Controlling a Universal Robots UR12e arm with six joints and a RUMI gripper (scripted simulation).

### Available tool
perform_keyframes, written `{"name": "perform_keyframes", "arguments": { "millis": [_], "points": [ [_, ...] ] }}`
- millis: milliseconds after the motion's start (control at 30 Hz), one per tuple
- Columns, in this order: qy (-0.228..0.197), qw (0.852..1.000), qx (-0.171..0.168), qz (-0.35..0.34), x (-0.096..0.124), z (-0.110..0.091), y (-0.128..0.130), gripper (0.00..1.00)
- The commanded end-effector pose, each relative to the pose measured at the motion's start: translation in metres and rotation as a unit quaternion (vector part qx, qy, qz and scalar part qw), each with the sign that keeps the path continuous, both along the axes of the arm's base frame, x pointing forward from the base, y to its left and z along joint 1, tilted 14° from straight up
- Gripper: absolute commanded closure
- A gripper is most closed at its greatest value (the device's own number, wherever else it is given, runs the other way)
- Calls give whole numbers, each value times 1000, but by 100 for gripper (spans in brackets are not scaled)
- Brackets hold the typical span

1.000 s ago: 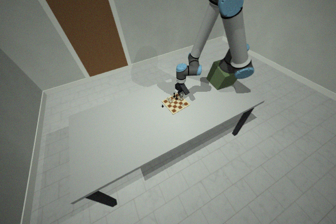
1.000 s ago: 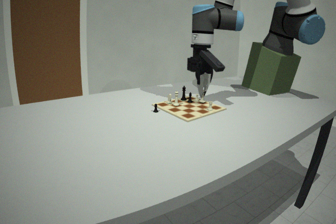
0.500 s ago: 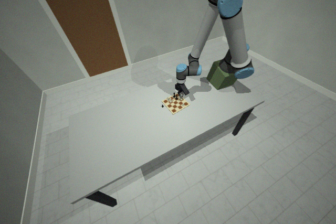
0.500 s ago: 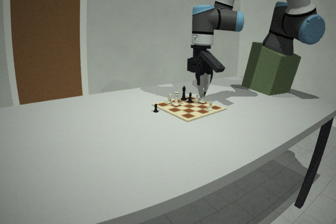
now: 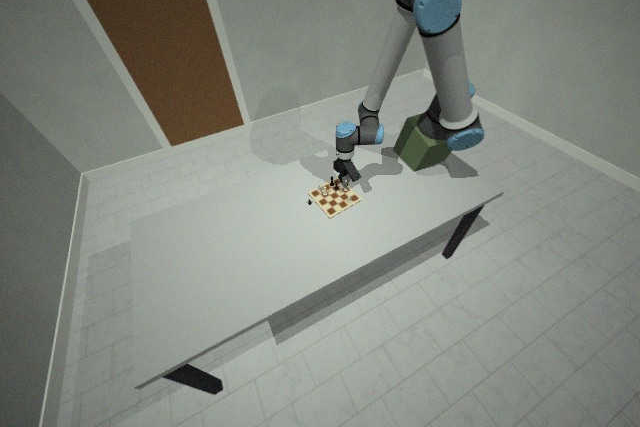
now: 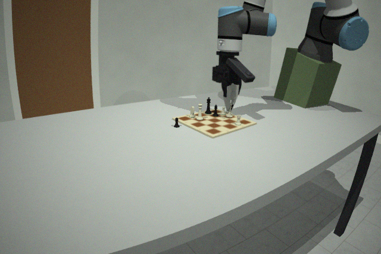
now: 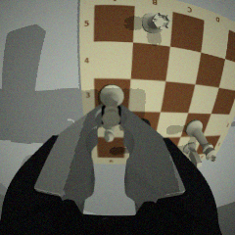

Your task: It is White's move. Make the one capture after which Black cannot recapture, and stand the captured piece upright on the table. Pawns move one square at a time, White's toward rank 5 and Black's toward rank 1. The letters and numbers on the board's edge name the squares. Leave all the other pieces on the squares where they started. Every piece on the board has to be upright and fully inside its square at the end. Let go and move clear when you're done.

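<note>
My gripper point(image 5: 345, 182) point(image 6: 230, 109) point(image 7: 111, 106) is shut on a white piece point(image 6: 229, 115) point(image 7: 112, 95); its base appears to rest on a3. A black pawn point(image 5: 309, 201) point(image 6: 176, 122) stands upright on the table beside the board's left corner. The board point(image 5: 330, 211) point(image 6: 213, 131) point(image 7: 114, 23) also carries a black king point(image 5: 331, 181) point(image 6: 208, 106) and a small black piece point(image 6: 215, 111), mostly hidden by the fingers in the wrist view. Another white piece point(image 6: 223, 110) stands just behind the held one. Whether the held piece touches its square is hard to tell.
A white rook point(image 5: 349, 199) point(image 6: 238, 120) point(image 7: 158, 22) stands on b5. A tall white piece point(image 6: 200, 112) point(image 7: 194, 128) stands on d2, with another white piece point(image 6: 192, 112) point(image 7: 191, 151) close behind it. The green base block point(image 5: 421, 151) point(image 6: 307, 82) is at the back right.
</note>
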State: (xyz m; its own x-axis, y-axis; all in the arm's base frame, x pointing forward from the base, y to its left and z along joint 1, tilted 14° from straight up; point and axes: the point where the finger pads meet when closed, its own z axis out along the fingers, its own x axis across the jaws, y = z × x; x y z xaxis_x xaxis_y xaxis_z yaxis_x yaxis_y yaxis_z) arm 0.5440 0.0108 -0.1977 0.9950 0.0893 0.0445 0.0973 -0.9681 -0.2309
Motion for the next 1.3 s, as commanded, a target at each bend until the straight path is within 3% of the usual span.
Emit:
{"name": "perform_keyframes", "arguments": {
  "millis": [0,800,833,967,1000,1267],
  "points": [
    [0,1000,0,0,0,0,0,100],
    [0,1000,0,0,0,0,0,100],
    [0,1000,0,0,0,0,0,95],
    [0,1000,0,0,0,0,0,95],
    [0,1000,0,0,0,0,0,90],
    [0,1000,0,0,0,0,0,80]
  ]
}}
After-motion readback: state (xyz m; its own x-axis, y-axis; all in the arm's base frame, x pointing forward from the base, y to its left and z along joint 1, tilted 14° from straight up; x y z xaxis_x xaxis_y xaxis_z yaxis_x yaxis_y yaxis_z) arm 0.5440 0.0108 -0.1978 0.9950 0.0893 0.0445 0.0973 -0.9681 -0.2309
